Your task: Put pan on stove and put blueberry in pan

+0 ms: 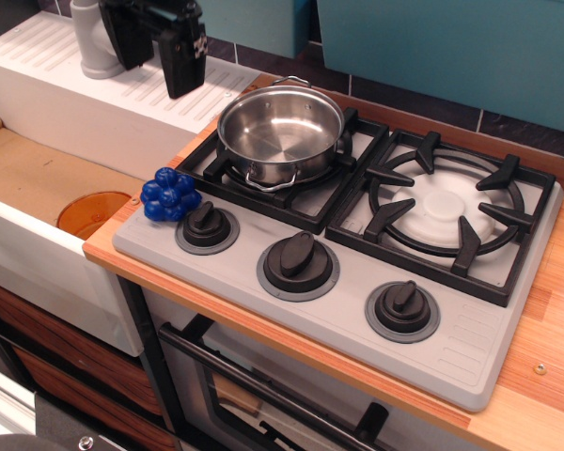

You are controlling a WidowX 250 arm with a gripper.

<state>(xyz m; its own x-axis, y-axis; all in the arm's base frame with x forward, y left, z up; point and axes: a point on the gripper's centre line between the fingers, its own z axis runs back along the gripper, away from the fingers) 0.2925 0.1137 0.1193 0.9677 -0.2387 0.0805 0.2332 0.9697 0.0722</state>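
The shiny steel pan (280,133) sits empty on the left burner grate of the grey stove (456,343). The dark-blue blueberry (170,195) rests on the stove's front left corner, just left of the left knob (207,226). My gripper (158,73) hangs in the air at the top left, over the white drainboard. It is left of the pan and well behind the blueberry. Its two black fingers (182,66) stand apart and hold nothing.
A white sink (38,254) lies left of the stove with an orange round disc (89,212) in its basin. A grey faucet (96,42) stands just left of the gripper. The right burner grate (446,211) is bare. A teal wall runs behind.
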